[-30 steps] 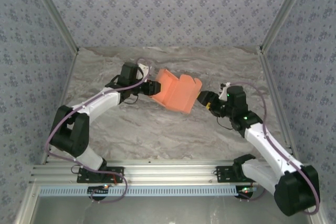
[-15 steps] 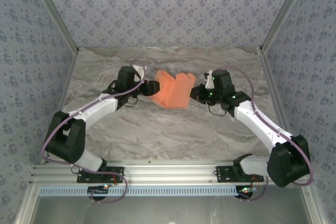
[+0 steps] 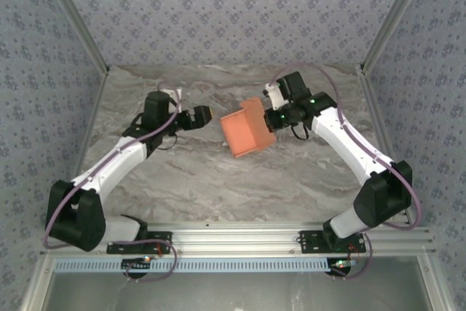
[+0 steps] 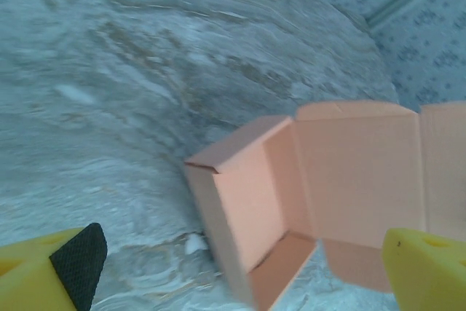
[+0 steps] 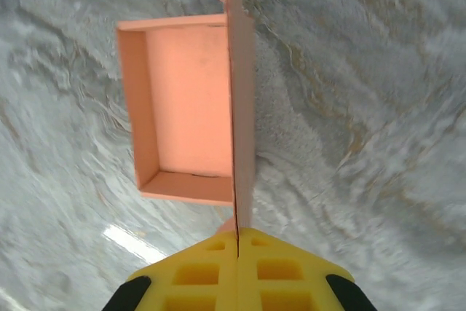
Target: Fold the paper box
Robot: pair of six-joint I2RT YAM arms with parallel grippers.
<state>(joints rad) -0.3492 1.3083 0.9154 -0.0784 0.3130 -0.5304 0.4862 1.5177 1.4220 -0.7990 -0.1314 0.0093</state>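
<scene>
Jaws spread wide, our left gripper (image 3: 201, 115) sits at centre-left of the overhead frame, near the paper box (image 3: 246, 135) but not touching it. In its wrist view we see both yellow fingers at the bottom corners, with the box beyond and between them.

The box hangs at the centre of the overhead frame above the marble table (image 3: 182, 172). It is a shallow tray with its walls raised and one large flap standing at its upper-right side.

At centre-right, our right gripper (image 3: 271, 117) is clamped on that flap; its wrist view shows the thin cardboard edge pinched flat between the yellow fingers.

We judge that we are mid-fold: the tray is formed and the lid flap is not yet closed. The next move probably calls for the right gripper to swing the flap over the tray while the left one steadies a wall. It should be gentle, since the card is thin and the tray could swing or buckle.
</scene>
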